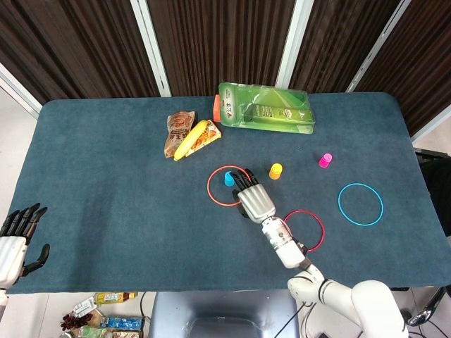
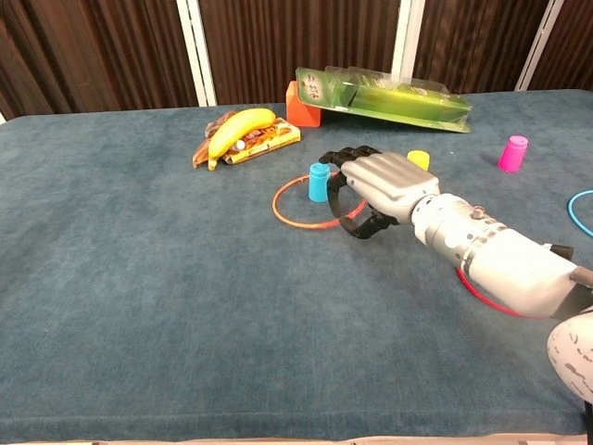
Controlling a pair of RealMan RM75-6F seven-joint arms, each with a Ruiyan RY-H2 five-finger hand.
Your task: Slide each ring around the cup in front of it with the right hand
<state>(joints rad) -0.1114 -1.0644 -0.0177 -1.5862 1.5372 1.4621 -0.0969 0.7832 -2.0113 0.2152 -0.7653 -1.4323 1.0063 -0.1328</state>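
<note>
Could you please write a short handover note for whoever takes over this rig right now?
Right hand rests palm down on the orange ring, which now encloses the blue cup.
Left hand idles, open, at the table's near-left edge.
Done: orange ring around blue cup.
Left: red ring to the yellow cup, blue ring to the pink cup.

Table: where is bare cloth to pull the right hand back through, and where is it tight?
Free: the wide left stretch between the banana and the left hand, and the near edge strip below the red ring. Crowded: around the right hand, hemmed by the orange ring with the blue cup inside, the yellow cup and the red ring.
</note>
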